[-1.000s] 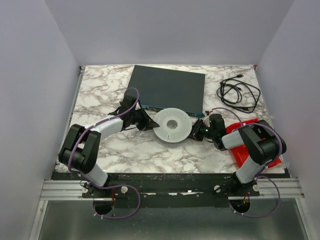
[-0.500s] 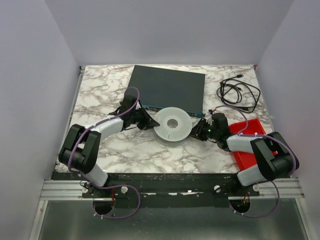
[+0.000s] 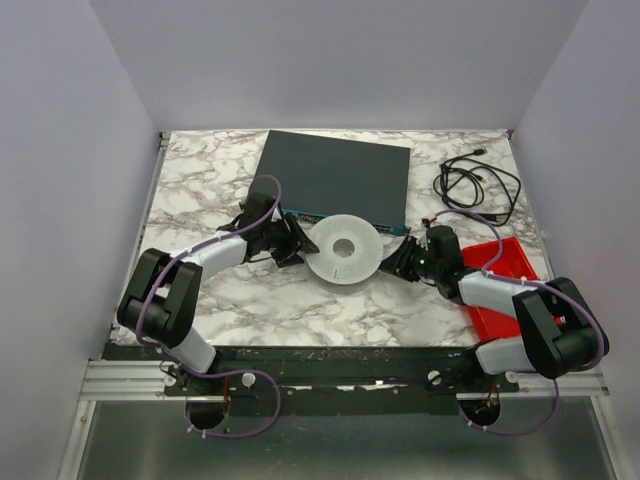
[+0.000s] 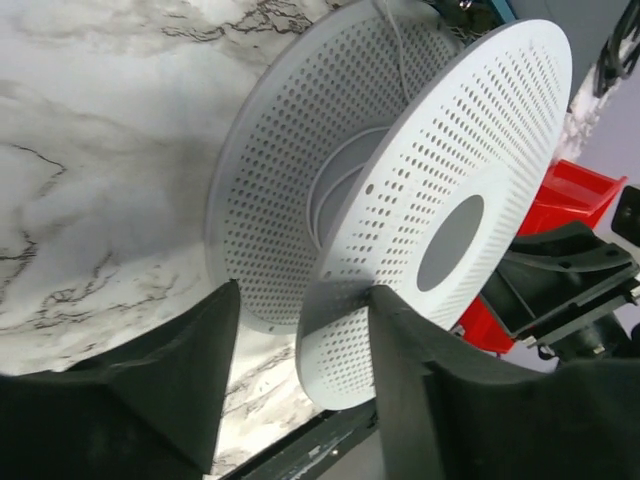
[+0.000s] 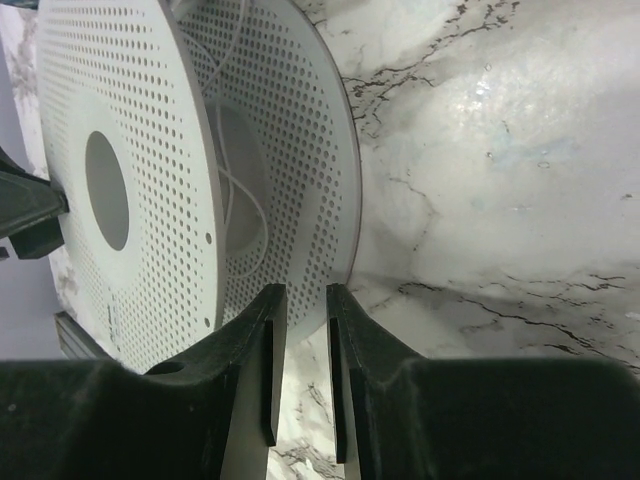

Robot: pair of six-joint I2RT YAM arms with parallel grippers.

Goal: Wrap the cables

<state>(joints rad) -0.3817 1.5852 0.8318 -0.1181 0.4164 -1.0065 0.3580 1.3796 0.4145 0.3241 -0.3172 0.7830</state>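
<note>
White spool, overhead: spool (image 3: 345, 247) lies flat on the marble (image 3: 200, 180), barely shifted in the last second; my right elbow has swung out over the red tray (image 3: 510, 258).
Grippers, overhead: left gripper (image 3: 297, 243) and right gripper (image 3: 392, 263) flank the spool, each just beside its rim.
Room, overhead: box (image 3: 340, 175) edge close behind the spool; open marble in front.
Left wrist: fingers wide, spool rim between them, one pad (image 4: 400, 340) touching the upper flange.
Right wrist: fingers narrow, only a slit between them, nothing seen in it; wire (image 5: 240, 200) loops loosely on the hub.
Judgement: I am repositioning; winding is unfinished.
</note>
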